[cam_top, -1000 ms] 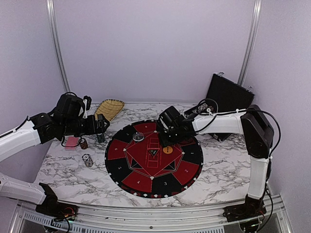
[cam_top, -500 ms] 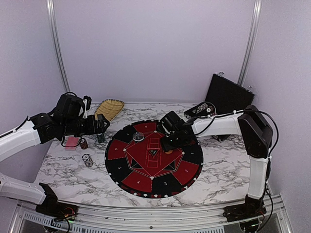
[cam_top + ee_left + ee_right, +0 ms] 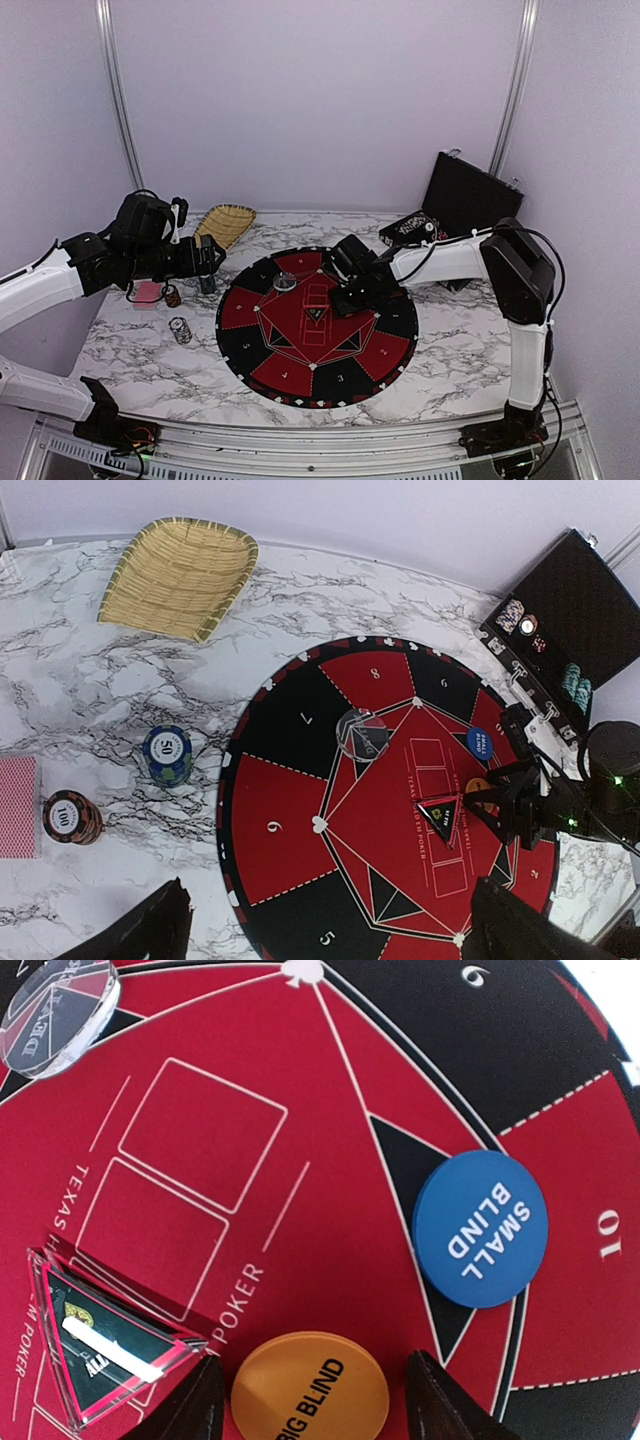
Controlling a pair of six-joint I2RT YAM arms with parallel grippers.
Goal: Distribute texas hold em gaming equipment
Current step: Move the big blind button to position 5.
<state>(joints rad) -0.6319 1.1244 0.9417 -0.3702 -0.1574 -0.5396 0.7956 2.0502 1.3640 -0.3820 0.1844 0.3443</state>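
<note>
Right wrist view showed the right claw (image 3: 315,1395) low over the round mat (image 3: 200,1260), its two fingers (image 3: 190,1405) spread to either side of the orange disc (image 3: 310,1380) marked BIG BLIND. A thin gap showed at the disc's right side, so nothing was pinched. The disc lay flat on the red field at the bottom edge of the frame. Up and to the right of it, apart from it, lay the blue disc (image 3: 480,1228) marked SMALL BLIND, across the line between red and black. The clear disc (image 3: 58,1000) sat in the upper left corner, and a triangular marker (image 3: 110,1345) lay at lower left, just beside the left finger.

In the left wrist view the left claw (image 3: 330,905) hung spread wide and held nothing, above the lower left part of the mat. On the marble desk (image 3: 120,680), left of the mat, stood a chip stack marked 50 (image 3: 167,753) and, further left, a chip stack marked 100 (image 3: 70,817). Pink-backed cards (image 3: 15,805) lay at the left edge. A wicker tray (image 3: 180,575) sat upper left, and the black case (image 3: 575,630) upper right.
</note>
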